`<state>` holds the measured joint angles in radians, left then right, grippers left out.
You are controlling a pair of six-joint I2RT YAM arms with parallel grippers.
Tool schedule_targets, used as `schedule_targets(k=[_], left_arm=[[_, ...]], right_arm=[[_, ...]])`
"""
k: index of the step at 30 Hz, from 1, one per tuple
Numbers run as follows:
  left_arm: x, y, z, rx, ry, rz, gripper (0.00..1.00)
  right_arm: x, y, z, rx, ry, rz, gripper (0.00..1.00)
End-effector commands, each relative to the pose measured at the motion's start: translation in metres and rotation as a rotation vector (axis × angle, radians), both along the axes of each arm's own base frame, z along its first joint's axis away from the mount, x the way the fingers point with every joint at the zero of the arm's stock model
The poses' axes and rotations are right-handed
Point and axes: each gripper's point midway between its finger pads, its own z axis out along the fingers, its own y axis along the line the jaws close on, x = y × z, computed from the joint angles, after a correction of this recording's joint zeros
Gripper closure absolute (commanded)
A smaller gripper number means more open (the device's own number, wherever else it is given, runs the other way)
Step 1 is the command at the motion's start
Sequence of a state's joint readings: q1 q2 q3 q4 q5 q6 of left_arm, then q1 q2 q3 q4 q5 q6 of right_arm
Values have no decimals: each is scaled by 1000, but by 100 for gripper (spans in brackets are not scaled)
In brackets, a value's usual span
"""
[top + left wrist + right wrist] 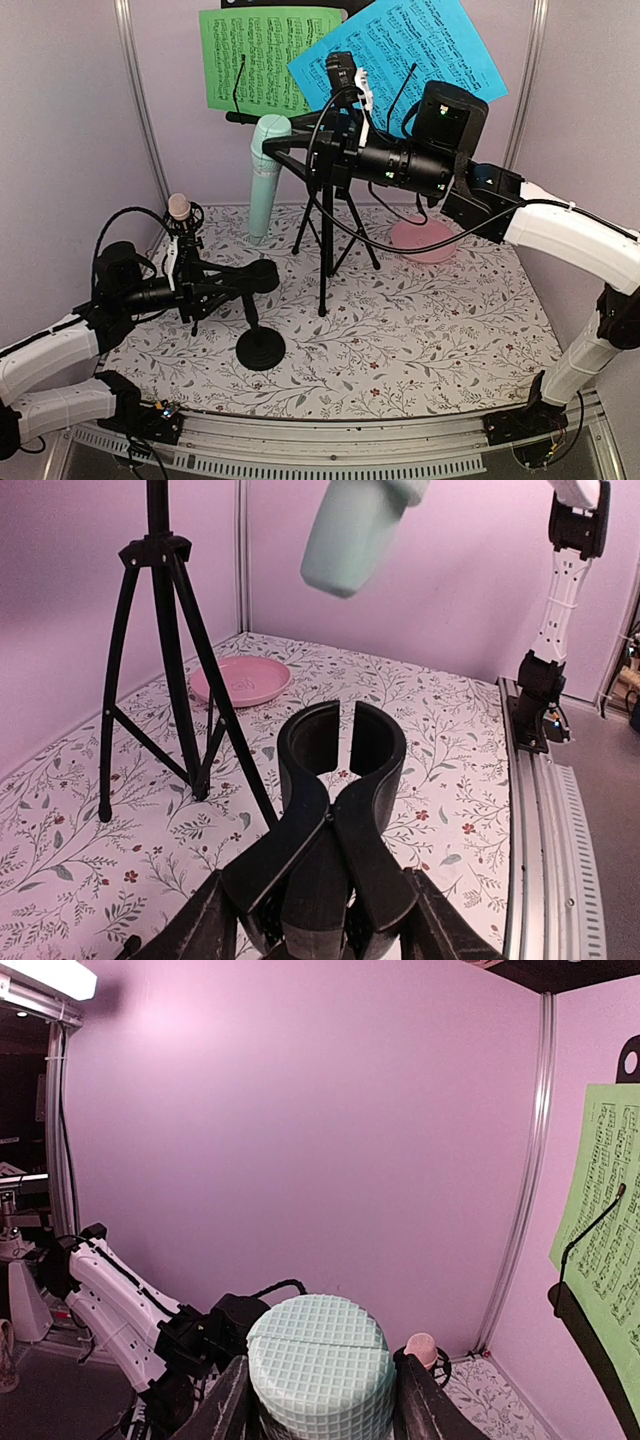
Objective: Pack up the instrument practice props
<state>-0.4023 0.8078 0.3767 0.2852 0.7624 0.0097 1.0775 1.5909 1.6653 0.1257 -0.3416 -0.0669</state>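
Hazard entry: my right gripper (318, 1405) pinches the mint mic (266, 185) by its head, aloft above the middle of the table (430, 340) just beside the tripod (323, 230), and my left gripper (320, 920) clamps a black support (340, 750); I judge a swing could topple the tripod and pages (265, 60).

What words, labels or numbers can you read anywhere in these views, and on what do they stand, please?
Green sheet-music page: printed notation only, too small to read.
Blue sheet-music page: the same, too small to read.
Pink dish: a faint mark inside, too blurred to read.
Nothing else legible.
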Motion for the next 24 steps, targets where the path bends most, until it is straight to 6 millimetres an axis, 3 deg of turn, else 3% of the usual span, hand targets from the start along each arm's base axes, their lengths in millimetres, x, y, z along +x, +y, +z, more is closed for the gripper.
schedule_targets(k=[1, 6, 10, 12, 17, 24], left_arm=[[2, -6, 4, 1, 1, 5, 100], [5, -8, 10, -4, -7, 15, 100], [6, -11, 11, -6, -6, 18, 100], [6, -13, 13, -9, -4, 16, 100], [5, -24, 18, -18, -4, 7, 100], [-1, -39, 23, -48, -10, -7, 100]], right_arm=[[5, -16, 26, 53, -24, -86, 58], [25, -38, 19, -7, -38, -266, 58], [44, -80, 14, -10, -7, -471, 57], [44, -101, 12, -20, 13, -525, 56], [55, -132, -23, -139, 157, -599, 56], [68, -184, -88, -229, 404, -697, 56]])
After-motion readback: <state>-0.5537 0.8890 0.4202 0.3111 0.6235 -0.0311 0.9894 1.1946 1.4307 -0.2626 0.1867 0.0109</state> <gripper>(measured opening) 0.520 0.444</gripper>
